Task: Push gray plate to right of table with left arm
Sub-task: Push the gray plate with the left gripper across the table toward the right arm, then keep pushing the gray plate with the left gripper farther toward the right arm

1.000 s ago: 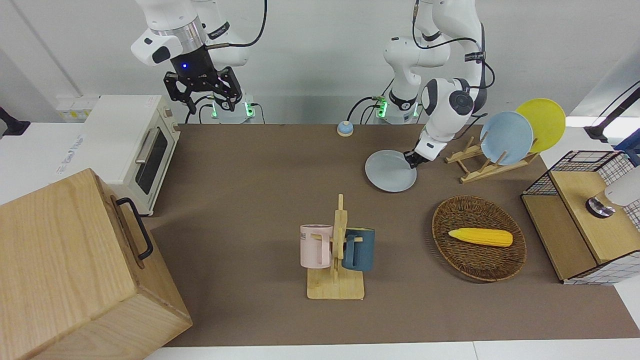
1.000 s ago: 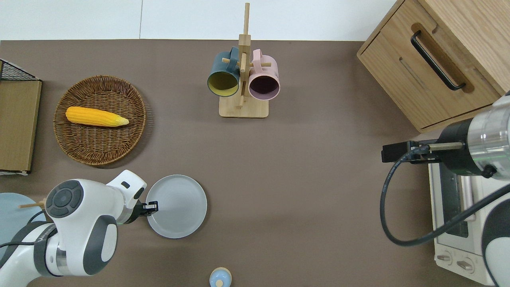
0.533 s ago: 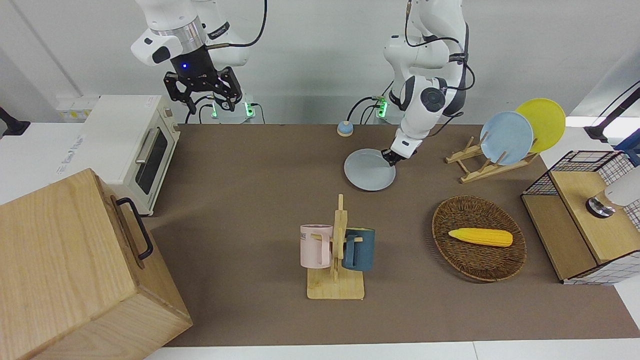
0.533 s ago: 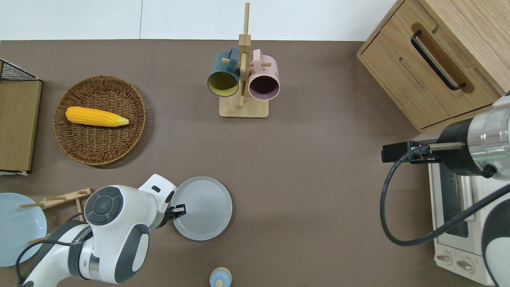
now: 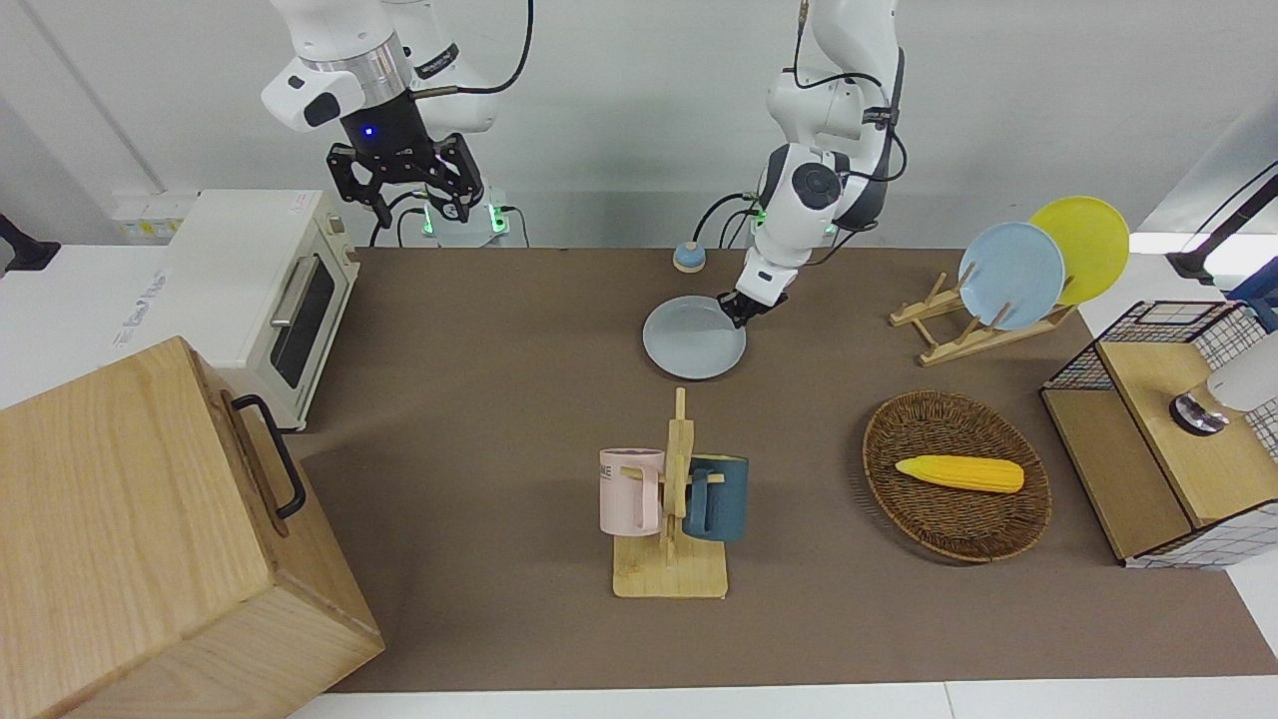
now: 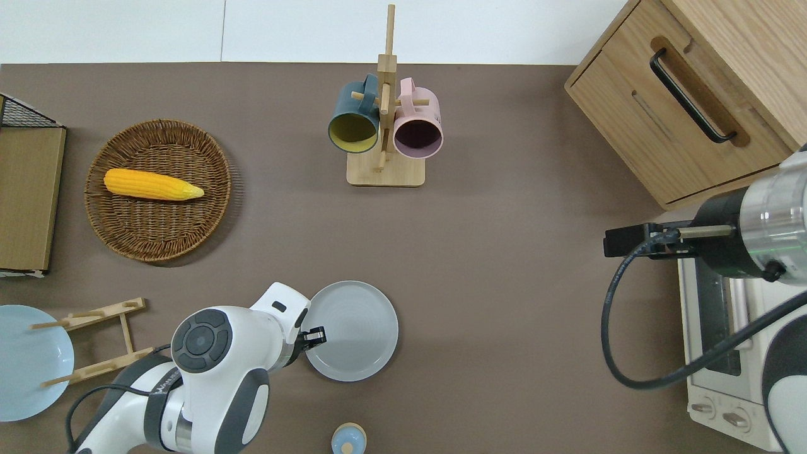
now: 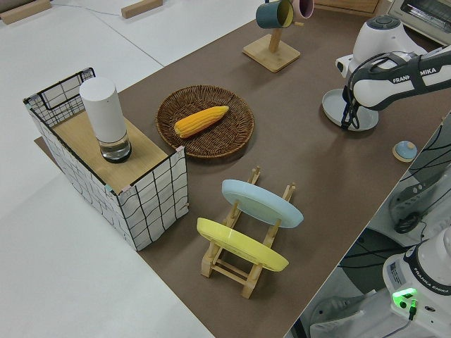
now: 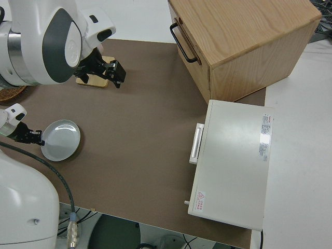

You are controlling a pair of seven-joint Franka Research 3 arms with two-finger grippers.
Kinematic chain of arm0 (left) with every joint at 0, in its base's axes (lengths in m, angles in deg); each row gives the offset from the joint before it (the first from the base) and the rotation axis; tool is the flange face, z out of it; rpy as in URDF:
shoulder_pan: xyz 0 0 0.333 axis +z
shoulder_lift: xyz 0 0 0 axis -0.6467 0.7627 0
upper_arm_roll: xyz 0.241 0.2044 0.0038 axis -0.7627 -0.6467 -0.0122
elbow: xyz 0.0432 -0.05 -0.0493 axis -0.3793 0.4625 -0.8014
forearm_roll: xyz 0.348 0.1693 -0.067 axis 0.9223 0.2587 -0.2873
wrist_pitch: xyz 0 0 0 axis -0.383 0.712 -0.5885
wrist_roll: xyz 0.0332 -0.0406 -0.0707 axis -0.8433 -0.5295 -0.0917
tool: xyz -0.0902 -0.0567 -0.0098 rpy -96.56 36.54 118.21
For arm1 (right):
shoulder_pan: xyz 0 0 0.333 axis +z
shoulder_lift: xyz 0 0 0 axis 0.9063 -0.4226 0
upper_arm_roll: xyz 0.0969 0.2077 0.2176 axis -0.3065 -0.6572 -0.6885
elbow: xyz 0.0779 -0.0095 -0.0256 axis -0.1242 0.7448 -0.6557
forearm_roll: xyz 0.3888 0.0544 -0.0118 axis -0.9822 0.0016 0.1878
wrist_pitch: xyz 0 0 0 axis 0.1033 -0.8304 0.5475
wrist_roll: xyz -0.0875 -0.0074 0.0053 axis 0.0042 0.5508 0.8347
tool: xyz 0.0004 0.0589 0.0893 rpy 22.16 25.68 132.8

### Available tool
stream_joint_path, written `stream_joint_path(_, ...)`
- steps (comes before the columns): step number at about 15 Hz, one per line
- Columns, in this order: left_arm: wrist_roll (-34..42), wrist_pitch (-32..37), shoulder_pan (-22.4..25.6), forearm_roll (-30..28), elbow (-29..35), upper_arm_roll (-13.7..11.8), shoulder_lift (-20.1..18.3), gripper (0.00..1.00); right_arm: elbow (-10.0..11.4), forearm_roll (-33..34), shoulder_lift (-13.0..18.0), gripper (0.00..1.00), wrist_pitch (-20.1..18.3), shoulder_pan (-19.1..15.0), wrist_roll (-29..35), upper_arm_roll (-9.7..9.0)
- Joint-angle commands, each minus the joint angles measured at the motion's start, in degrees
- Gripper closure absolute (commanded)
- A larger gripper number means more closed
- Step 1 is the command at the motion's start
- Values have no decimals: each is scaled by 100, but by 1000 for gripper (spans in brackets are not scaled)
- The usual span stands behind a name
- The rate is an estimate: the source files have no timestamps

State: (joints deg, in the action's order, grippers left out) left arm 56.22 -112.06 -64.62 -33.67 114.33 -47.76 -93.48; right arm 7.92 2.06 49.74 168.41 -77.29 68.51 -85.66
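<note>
Overhead view shows me the gray plate (image 6: 352, 331) lying flat on the table (image 6: 504, 265), about in the middle of its length and close to the robots' edge. I see the left gripper (image 6: 313, 337) low at the plate's rim, on the side toward the left arm's end, touching it. Its fingers are closed on the rim. The mug rack (image 6: 384, 132) stands farther from the robots than the plate. A small blue knob (image 6: 348, 439) sits nearer to the robots. The basket (image 6: 214, 214) with the corn (image 6: 152, 185) lies toward the left arm's end. My right arm (image 5: 394, 120) is parked.
</note>
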Motion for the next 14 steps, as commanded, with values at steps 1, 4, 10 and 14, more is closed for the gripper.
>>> stream_joint_path(1,-389,-282,-90,-59,-111,161,295,1000,-81,-92,-36,5,-31,-37,12,-23)
stream_joint_path(4,-696,-388,-90,-68,-225,380,382,1000,-81,-92,-36,5,-31,-37,12,-23)
stream_joint_path(10,-1302,-414,-90,-59,-603,837,602,1000,-81,-92,-36,5,-31,-37,12,-23)
stream_joint_path(14,-1680,-633,-126,-59,-700,1118,725,1000,-81,-92,-36,5,-31,-37,12,-23)
